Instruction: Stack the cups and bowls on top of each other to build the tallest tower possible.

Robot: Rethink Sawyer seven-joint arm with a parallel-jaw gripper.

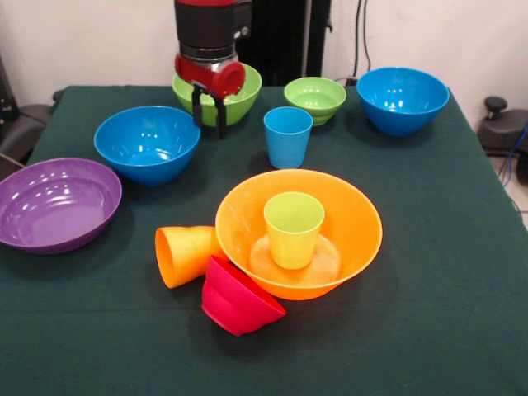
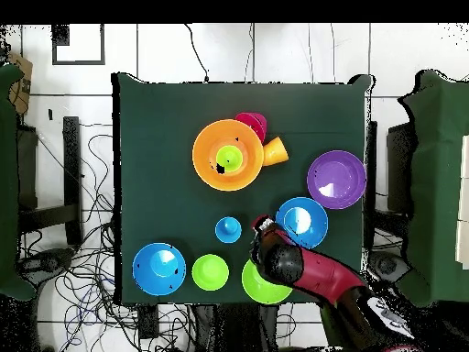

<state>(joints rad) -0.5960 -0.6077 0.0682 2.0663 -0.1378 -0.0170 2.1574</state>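
Note:
A big orange bowl [image 1: 239, 206] stands at the table's middle with the lime green cup [image 1: 294, 228] upright inside it. The orange cup [image 1: 186, 254] lies on its side against that bowl's left wall. The small red bowl [image 1: 238, 299] leans tilted against its front. The blue cup [image 1: 288, 136] stands upright behind the orange bowl. My gripper [image 1: 209, 114] hangs open and empty at the far side. It is in front of the large green bowl [image 1: 244, 95], between a blue bowl [image 1: 147, 142] and the blue cup. In the overhead view the gripper [image 2: 261, 225] is beside the blue bowl [image 2: 301, 222].
A wide purple bowl [image 1: 56, 202] sits at the left edge. A small green bowl [image 1: 314, 99] and a second blue bowl [image 1: 403, 99] stand at the far right. Bare green cloth lies at the right and front of the table.

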